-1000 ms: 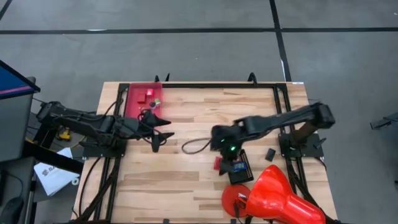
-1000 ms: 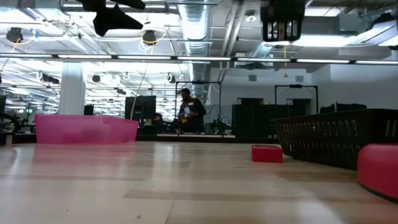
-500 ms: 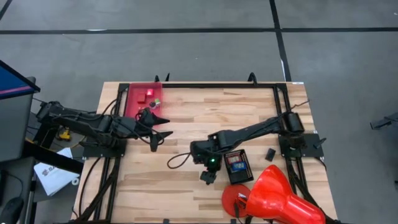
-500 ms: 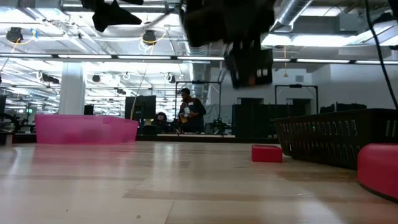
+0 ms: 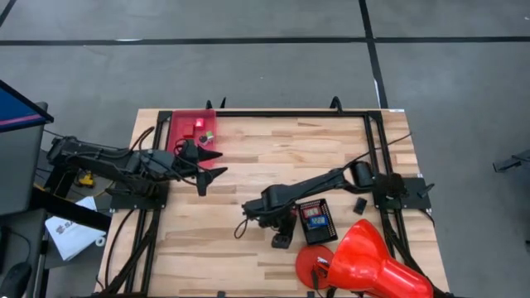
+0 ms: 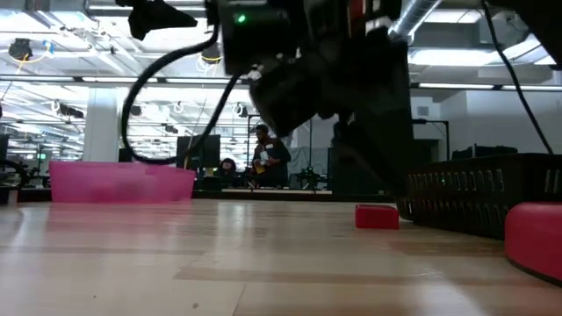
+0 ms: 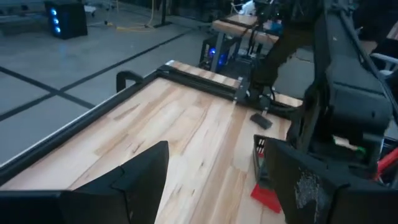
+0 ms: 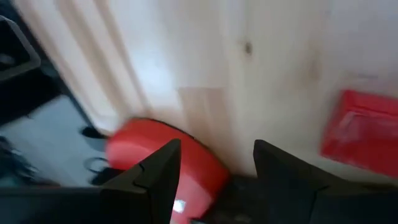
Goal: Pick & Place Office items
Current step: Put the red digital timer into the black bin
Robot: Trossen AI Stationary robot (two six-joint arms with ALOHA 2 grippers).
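Observation:
My right gripper [image 5: 281, 239] hangs open low over the wood, just left of the black tray [image 5: 327, 223], tipped down toward the near edge. Nothing is between its fingers [image 8: 214, 174]. A red block [image 8: 364, 134] lies flat on the table beside it, also seen in the low view [image 6: 378, 216]. A blue item [image 5: 313, 220] lies in the tray. My left gripper [image 5: 209, 168] is open and raised next to the pink bin [image 5: 178, 132], which holds red pieces [image 5: 199, 125] and a green one [image 5: 208, 135]. A small black piece [image 5: 360, 204] lies at the right.
The big red cone [image 5: 377, 263] lies on its side at the near right corner, its round red base [image 5: 313, 265] close to my right gripper. A black cable [image 5: 242, 228] loops from the right arm. Bare wood [image 5: 199, 240] spans the near left.
My right gripper has come down from high over the tray toward the near edge and slightly left, tipping steeply downward, and now hangs low beside the tray. Its arm has stretched out across the table. The red block has stayed in place.

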